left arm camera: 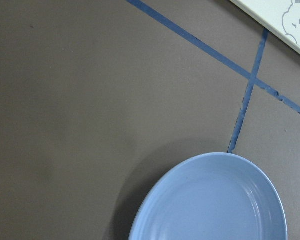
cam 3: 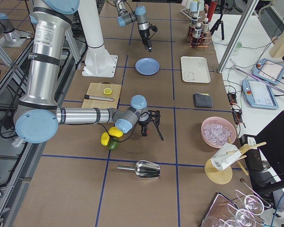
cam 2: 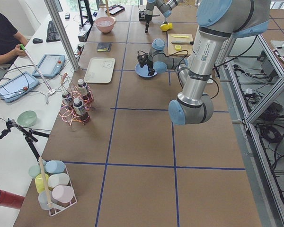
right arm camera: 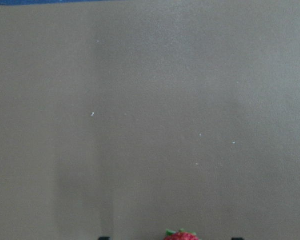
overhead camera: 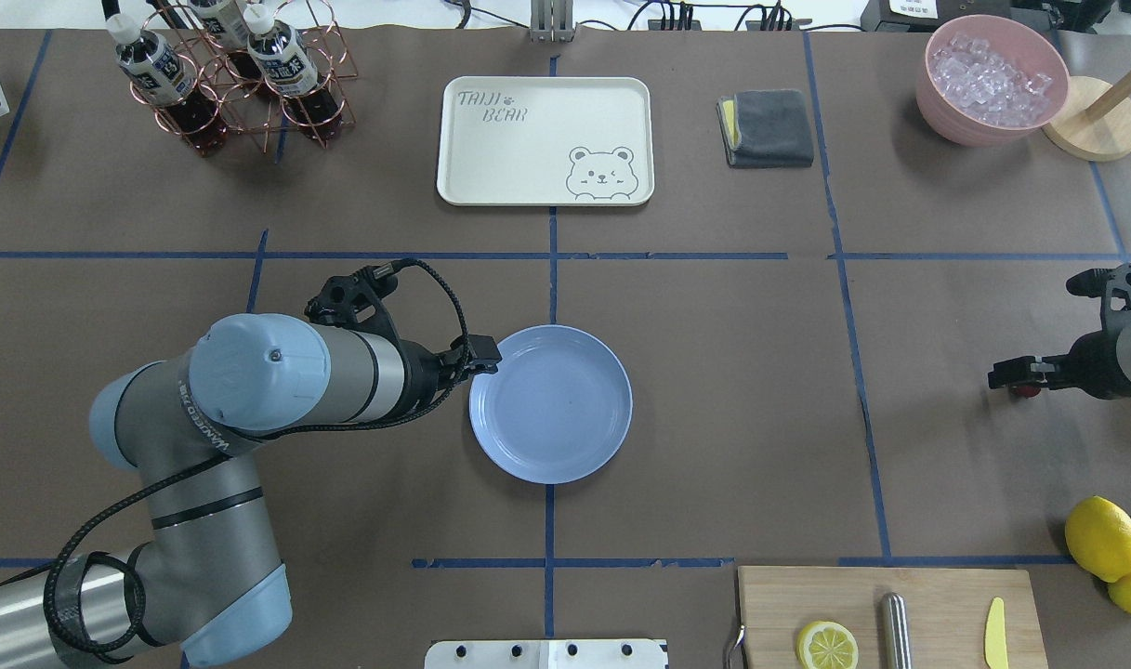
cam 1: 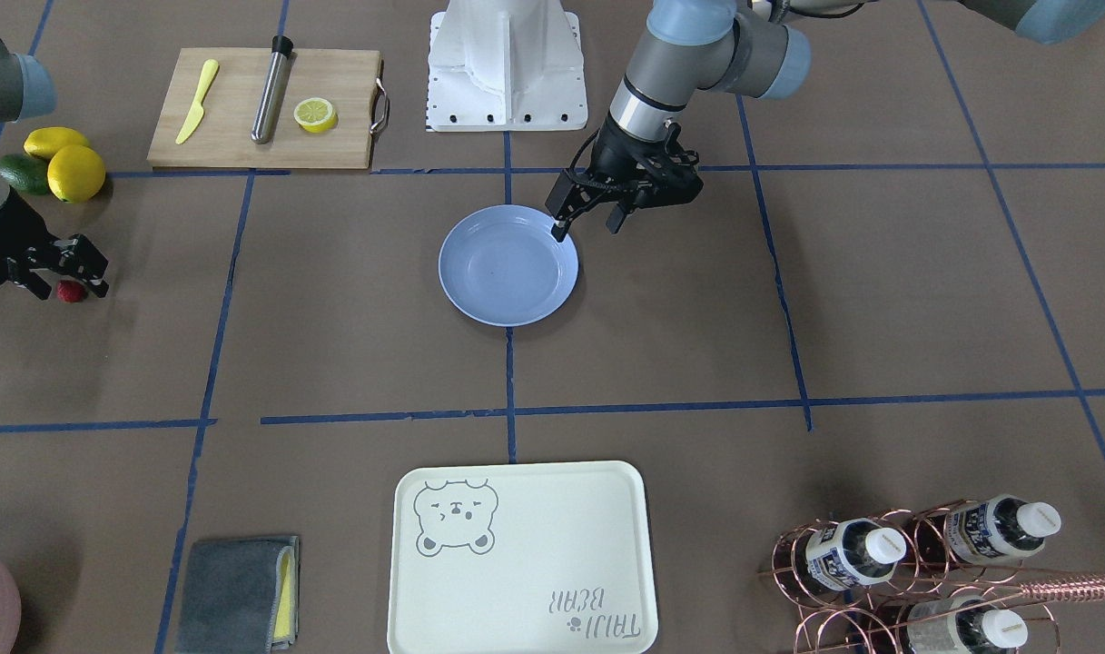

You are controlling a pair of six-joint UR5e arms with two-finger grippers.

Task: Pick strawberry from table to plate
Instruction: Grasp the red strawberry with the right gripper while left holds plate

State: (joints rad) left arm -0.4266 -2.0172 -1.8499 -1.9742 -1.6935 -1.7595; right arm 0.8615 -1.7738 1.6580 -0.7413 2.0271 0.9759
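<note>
The strawberry is a small dark-red berry lying on the brown paper table at my far right. My right gripper is low over it and open, one finger on each side of the berry with wide gaps. The right wrist view shows the strawberry at the bottom edge, between the two fingertips. The light-blue plate sits empty at the table's centre. Above its rim, on my side, my left gripper hangs open and holds nothing.
A cutting board with a lemon half, a yellow knife and a steel cylinder lies near the robot's base. Two lemons and an avocado lie close behind the right gripper. Bear tray, grey cloth and bottle rack line the far side.
</note>
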